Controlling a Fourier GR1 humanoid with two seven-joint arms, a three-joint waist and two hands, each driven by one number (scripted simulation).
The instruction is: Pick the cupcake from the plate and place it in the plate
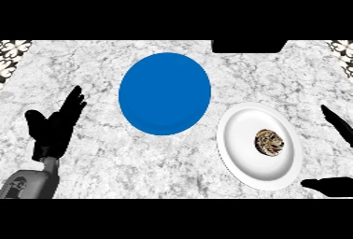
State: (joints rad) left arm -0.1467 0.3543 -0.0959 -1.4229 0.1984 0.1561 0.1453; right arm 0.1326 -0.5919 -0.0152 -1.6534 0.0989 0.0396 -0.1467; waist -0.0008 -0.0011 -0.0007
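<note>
On white plate (241,154), unlabelled cupcake (270,142)

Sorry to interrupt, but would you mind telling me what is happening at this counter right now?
A small brown cupcake sits on a round white plate at the right of the grey marble counter. A round blue plate lies further back and to its left, with nothing on it. Nothing is being held yet. The robot's right hand is open at the right edge, fingers and thumb spread to the right of the white plate. The left hand rests open at the left.
</note>
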